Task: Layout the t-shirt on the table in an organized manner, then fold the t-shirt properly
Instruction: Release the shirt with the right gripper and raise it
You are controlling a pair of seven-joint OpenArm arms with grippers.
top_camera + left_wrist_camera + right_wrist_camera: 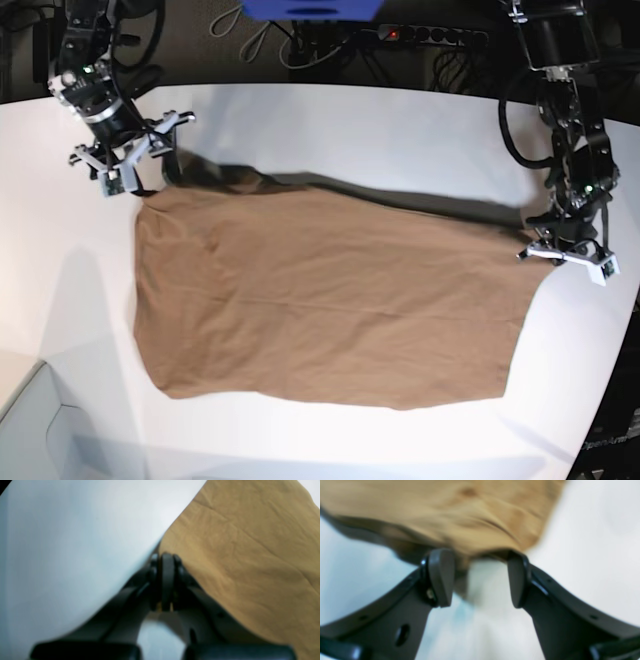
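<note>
The right gripper hangs with fingers wide apart at a corner of the t-shirt, which lies spread on the table, while the left gripper is closed at the opposite corner.

The t-shirt is plain tan-brown cloth, spread nearly flat across the middle of the base view, with fine wrinkles running over it. Its upper left corner is bunched and casts a dark shadow; its right edge stops short of the frame's right side. It lies on the table, a smooth white top with a curved edge.
</note>
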